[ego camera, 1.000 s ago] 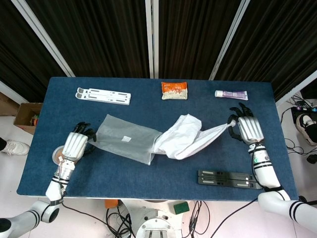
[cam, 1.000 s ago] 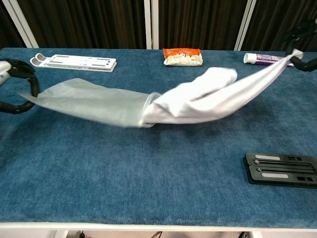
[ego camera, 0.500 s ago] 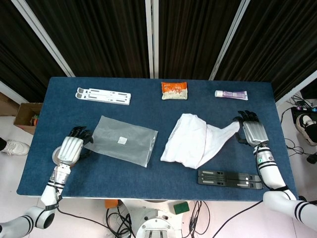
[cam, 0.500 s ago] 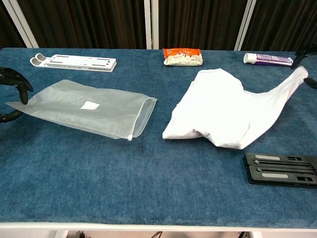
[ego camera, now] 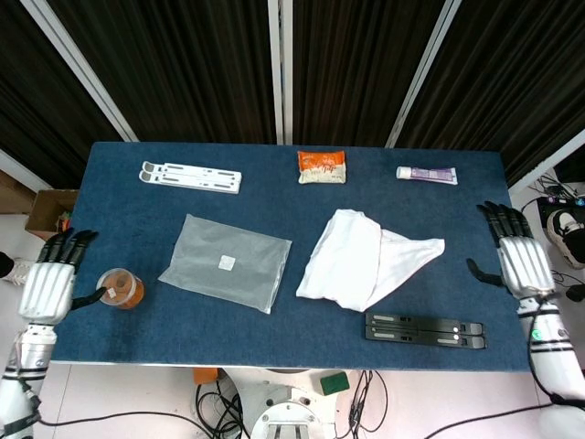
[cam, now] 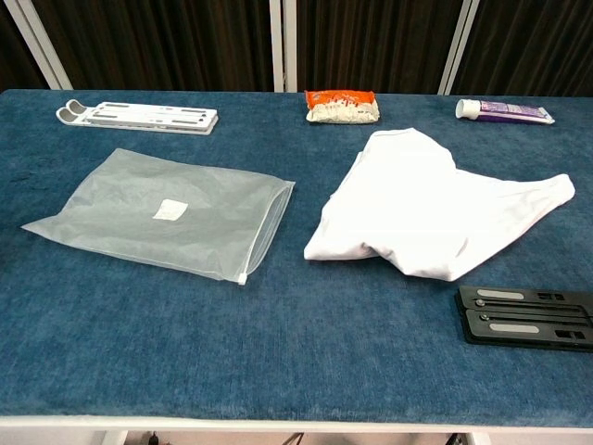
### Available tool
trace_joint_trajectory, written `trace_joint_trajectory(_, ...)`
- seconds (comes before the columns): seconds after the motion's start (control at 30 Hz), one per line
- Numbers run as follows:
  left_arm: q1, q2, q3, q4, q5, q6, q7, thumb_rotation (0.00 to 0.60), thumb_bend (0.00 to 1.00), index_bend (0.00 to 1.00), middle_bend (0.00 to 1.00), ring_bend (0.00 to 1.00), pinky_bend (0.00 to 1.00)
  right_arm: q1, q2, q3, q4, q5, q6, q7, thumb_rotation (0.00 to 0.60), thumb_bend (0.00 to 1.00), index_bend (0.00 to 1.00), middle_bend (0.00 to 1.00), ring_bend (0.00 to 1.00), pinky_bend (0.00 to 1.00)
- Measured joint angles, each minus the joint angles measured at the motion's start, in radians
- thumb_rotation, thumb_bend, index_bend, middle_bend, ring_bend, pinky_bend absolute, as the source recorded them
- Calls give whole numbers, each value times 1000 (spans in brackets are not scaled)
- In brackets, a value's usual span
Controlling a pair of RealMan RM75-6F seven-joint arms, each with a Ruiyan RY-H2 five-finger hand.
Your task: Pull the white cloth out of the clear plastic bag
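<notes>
The white cloth (ego camera: 366, 263) (cam: 426, 211) lies spread on the blue table, right of centre, fully outside the bag. The clear plastic bag (ego camera: 227, 262) (cam: 162, 211) lies flat and empty left of centre, its open end facing the cloth, a small gap between them. My left hand (ego camera: 50, 279) hangs off the table's left edge, fingers spread, holding nothing. Beyond the right edge, my right hand (ego camera: 516, 258) is likewise spread and empty. Neither hand shows in the chest view.
A white bracket (ego camera: 190, 176) lies at the back left, an orange snack packet (ego camera: 322, 166) at back centre, a tube (ego camera: 426, 174) at back right. A black bar (ego camera: 424, 330) sits near the front right edge. A clear round tub with orange-brown contents rests at the left edge.
Both hands have let go and drawn back off the table's sides. The cloth's right corner dropped flat onto the table. The bag lies still.
</notes>
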Motion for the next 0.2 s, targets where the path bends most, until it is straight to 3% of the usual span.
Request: trace_joint_trajectory(0.2, 128, 100, 43, -83, -17, 96, 12, 600, 97, 156, 154, 69, 125, -156, 56, -81, -13, -133, 177, 76, 600, 303, 149, 108, 0, 23)
